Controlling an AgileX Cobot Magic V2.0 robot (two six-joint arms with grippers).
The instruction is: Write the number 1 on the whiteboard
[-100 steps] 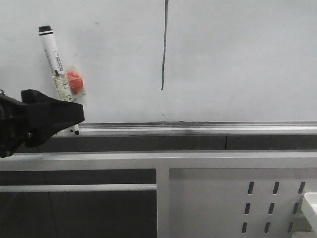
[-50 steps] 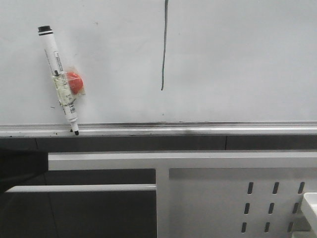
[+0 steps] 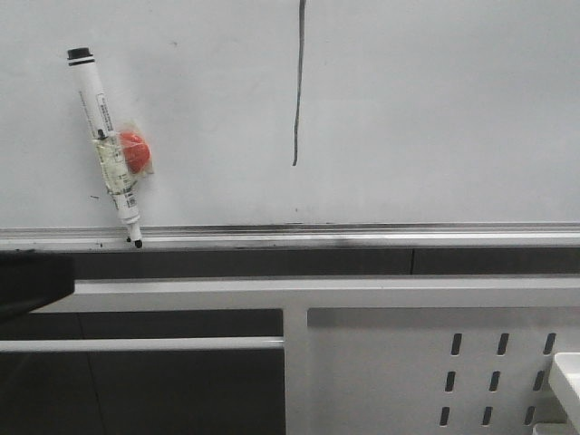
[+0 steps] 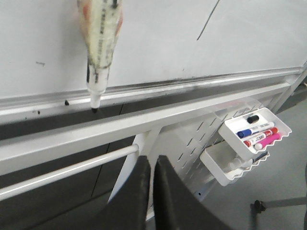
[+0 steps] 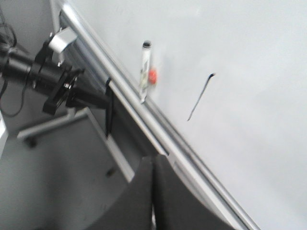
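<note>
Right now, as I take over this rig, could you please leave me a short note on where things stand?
Left claw: shut, empty, below the board's rail.
Right claw: shut, empty, away from the board.
The whiteboard carries the number 1, one thin, nearly vertical black stroke.
The marker leans on the board at the left, uncapped tip down on the silver rail, held by nothing; a red piece sits taped to its barrel.
Spare markers lie in the white tray.
Done: the stroke is written, marker parked.
Left: apparently nothing.
</note>
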